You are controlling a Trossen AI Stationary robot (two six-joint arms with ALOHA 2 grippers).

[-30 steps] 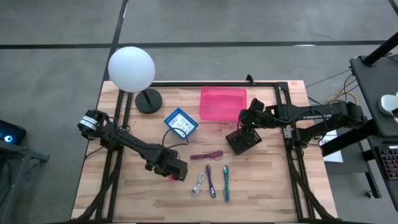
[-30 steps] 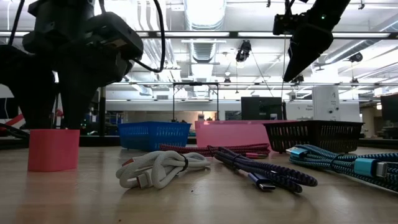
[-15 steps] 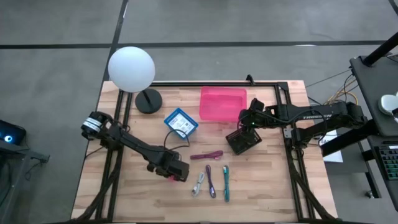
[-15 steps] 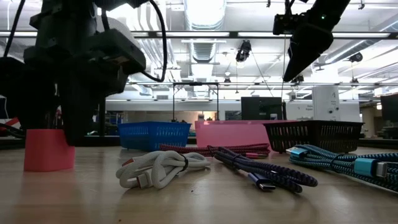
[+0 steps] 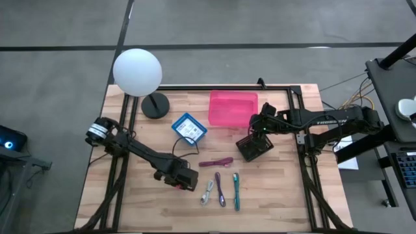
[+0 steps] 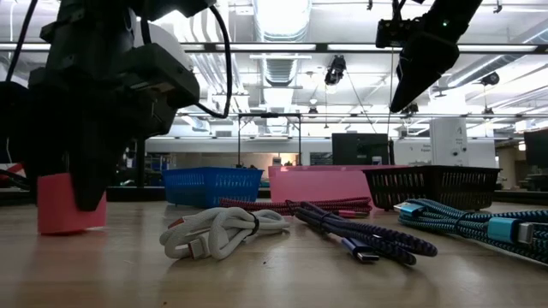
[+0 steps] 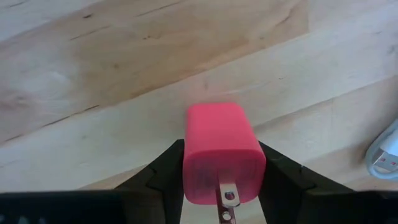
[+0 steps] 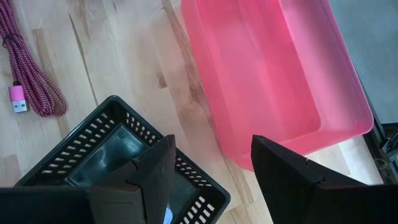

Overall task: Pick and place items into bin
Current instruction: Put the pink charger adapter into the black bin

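Note:
A small pink charger block (image 7: pixel 221 146) with metal prongs stands on the wooden table, left of centre (image 6: pixel 60 205). My left gripper (image 5: pixel 181 180) is down over it and shut on it. Four coiled cables lie to its right: maroon (image 5: pixel 216 162), white (image 5: pixel 207 192), purple (image 5: pixel 221 188) and teal (image 5: pixel 236 191). My right gripper (image 8: pixel 211 165) hangs open in the air (image 5: pixel 259 125), over the gap between the pink bin (image 5: pixel 233 107) and the black basket (image 5: pixel 255 148). My left gripper pinches the pink block between its two fingers (image 7: pixel 163 171), one on each of two opposite side faces (image 7: pixel 189 155). The pronged end (image 7: pixel 227 196) faces back toward the wrist. The fingers come from above, pointing down. The block's lower end rests on the table (image 6: pixel 64 229).
A blue basket (image 5: pixel 189 129) sits left of the pink bin. A white globe lamp (image 5: pixel 137 71) on a black base stands at the far left corner. A black frame runs along the table's far edge (image 5: pixel 214 86). Bare wood lies along the near edge.
My left gripper has come down over the pink block, and its fingers now reach low along the block's sides. The block has stayed on the table and shifted only slightly.

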